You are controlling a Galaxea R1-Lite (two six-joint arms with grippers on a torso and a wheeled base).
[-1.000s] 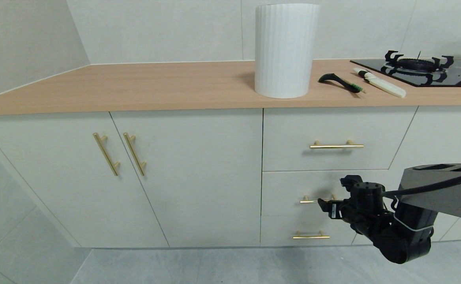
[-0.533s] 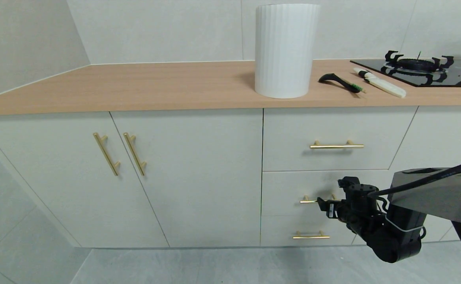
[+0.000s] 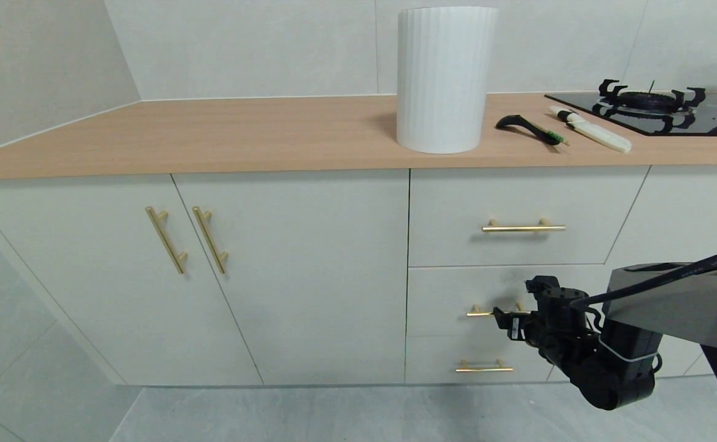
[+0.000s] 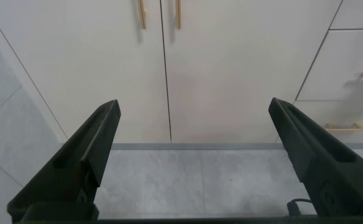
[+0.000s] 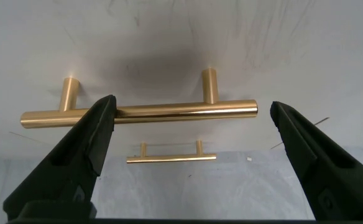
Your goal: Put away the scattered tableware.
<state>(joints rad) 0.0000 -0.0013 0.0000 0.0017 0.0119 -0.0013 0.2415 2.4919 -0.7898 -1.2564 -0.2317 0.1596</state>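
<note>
Our right hand point(image 5: 192, 107), spread apart, squarely faces the middle drawer handle point(image 5: 138, 116), whose bar lies level across the gap, while the scattered tableware point(image 3: 598, 135) waits on the tabletop point(image 3: 211, 135) above.

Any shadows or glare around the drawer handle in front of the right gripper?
Right wrist view: a soft dark shadow on the drawer front above the brass handle, which has mild sheen, no harsh glare. Head view: the white container throws a faint shadow on the countertop.
</note>
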